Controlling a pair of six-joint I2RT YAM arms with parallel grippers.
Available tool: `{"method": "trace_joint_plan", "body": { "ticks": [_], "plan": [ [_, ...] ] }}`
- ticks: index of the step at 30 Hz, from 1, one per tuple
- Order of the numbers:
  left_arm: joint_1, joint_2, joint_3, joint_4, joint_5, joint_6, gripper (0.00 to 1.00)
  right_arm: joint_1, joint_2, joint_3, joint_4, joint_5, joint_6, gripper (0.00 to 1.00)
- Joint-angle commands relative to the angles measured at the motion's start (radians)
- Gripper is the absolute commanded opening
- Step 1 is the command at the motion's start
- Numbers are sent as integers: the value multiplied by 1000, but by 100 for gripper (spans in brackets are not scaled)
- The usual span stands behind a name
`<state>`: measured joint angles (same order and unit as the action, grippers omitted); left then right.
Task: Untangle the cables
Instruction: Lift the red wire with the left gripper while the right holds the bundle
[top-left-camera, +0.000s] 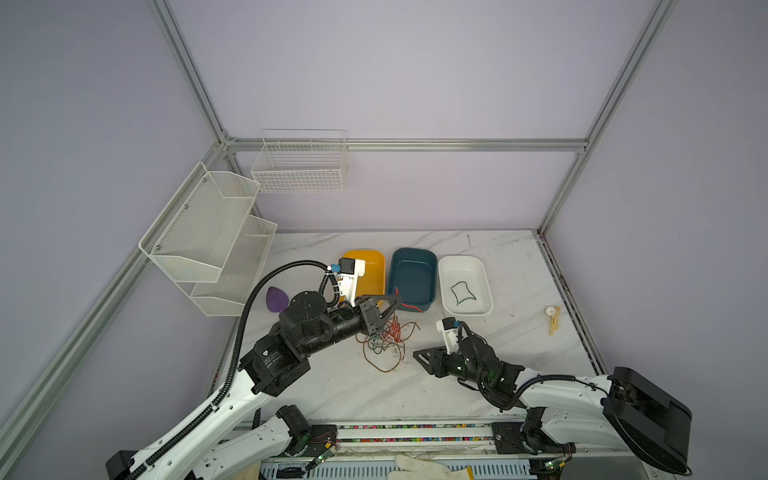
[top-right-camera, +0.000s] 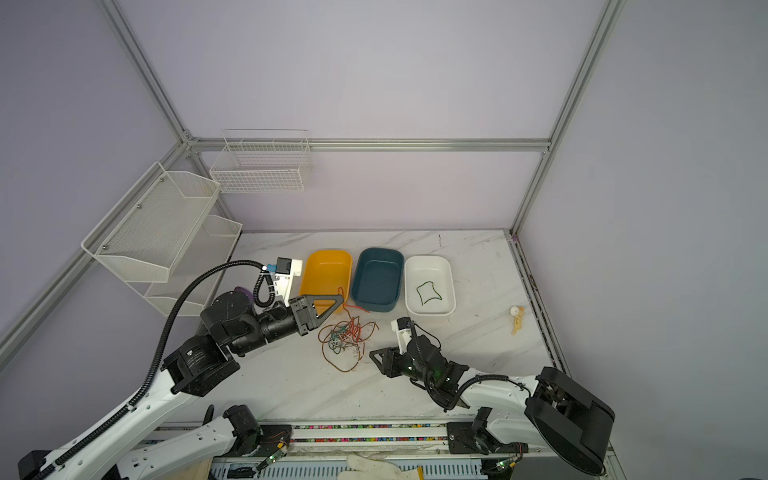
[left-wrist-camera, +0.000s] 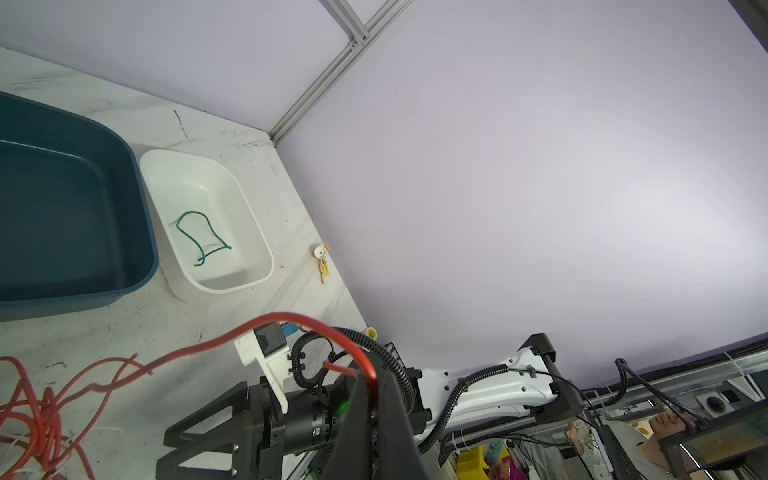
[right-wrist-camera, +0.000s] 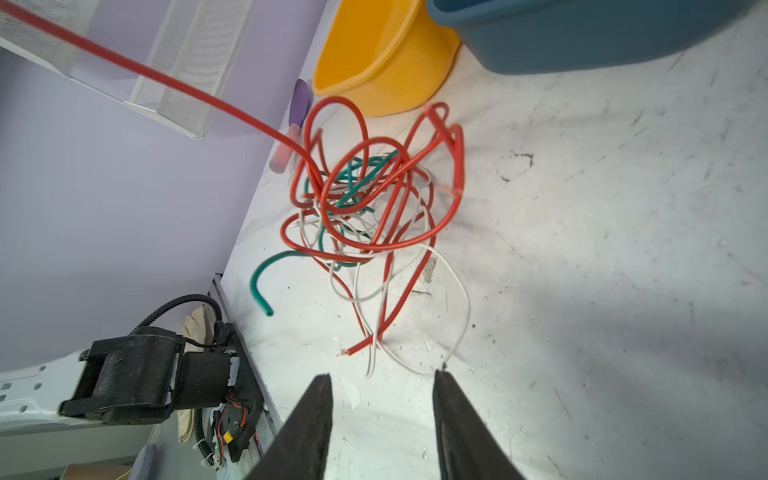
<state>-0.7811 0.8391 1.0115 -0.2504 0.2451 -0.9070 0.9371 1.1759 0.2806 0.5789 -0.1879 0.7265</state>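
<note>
While the left hand (top-right-camera: 338, 299) is clamping fully shut on one red cable (left-wrist-camera: 291, 318) and holding it raised above the worktop (top-left-camera: 519, 332), the right hand (right-wrist-camera: 382, 378) is moving low just beside the tangle (right-wrist-camera: 365, 199), jaws partly apart and gripping nothing. The tangle is lying on the worktop in front of the yellow tray (top-right-camera: 328, 251) and the blue tray (top-left-camera: 432, 270), between the two hands. The held red cable is running nearly straight down into it.

Step in hand, as judged: drawing that red cable free.
- Pulling slowly along the strand's own line is looking safest.
- The right hand should probably be pinning the remaining loops so the pile is not riding up.
- If the whole pile is lifting, pausing and freeing the crossing loop first seems wiser.

Count:
- hands: two
- trays: three
- green cable (top-left-camera: 461, 293) lying in the white tray (top-left-camera: 463, 257): one
- yellow and blue trays: nothing showing inside
- tangle: red, white and green strands crossing too much for counting
- purple item (top-left-camera: 276, 299): one
- small pale item (top-left-camera: 552, 320) near the worktop's right edge: one
</note>
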Motion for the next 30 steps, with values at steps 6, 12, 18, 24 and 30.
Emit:
{"method": "trace_joint_plan", "body": {
  "ticks": [6,12,18,24,30],
  "plan": [
    [-3,14,155,60,34,-30,0,5,-146,13,24,-4,-72,48],
    [-3,47,265,80,41,-52,0,13,-48,43,104,6,-65,48],
    [-3,86,330,117,73,-95,0,49,63,96,155,49,-63,46],
    [-4,100,372,136,80,-110,0,66,165,111,177,143,-37,42],
    [-4,108,445,121,79,-88,0,65,295,96,194,204,3,31]
  ]
}}
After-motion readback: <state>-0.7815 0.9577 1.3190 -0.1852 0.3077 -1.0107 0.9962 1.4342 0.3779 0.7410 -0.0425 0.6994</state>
